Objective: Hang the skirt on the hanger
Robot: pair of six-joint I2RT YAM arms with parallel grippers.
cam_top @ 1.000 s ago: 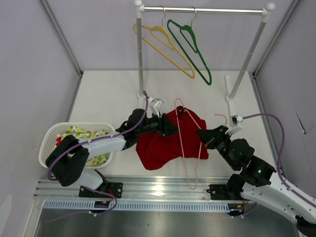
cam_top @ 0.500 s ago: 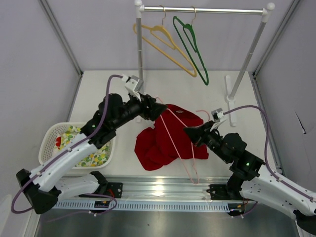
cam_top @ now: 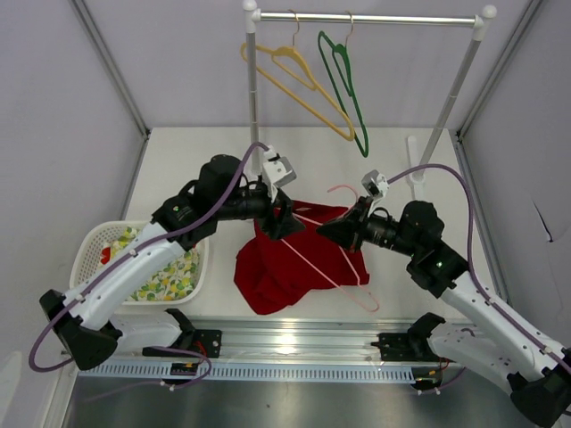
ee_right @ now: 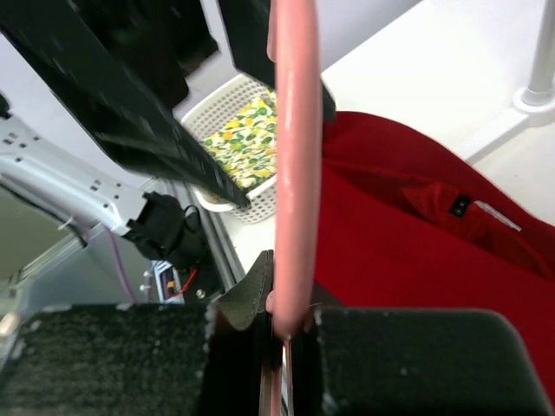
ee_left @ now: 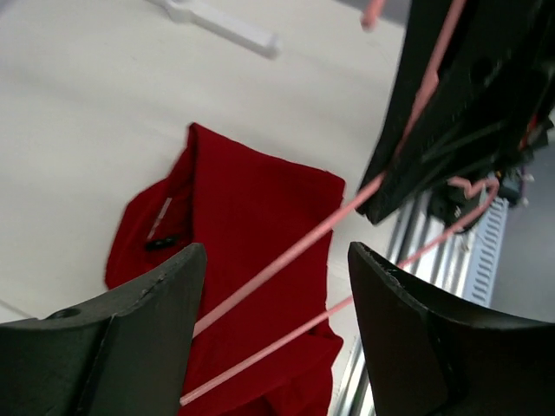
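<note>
The deep-red skirt lies crumpled on the table between the two arms. My right gripper is shut on the pale pink hanger and holds it slanting over the skirt, its hook pointing towards the back. In the right wrist view the pink wire rises straight out of the pinched jaws of the right gripper, with the skirt below. My left gripper hangs open over the skirt's upper edge. Two wires of the hanger run between its spread fingers without touching them, above the skirt.
A clothes rack stands at the back with a yellow hanger and a green hanger on its rail. A white basket holding floral cloth sits at the left. A metal rail runs along the near edge.
The right gripper has lifted the hanger and carried it left, over the skirt. The left arm swung back, then came in at the hanger with its jaws wider. The skirt has shifted left.
</note>
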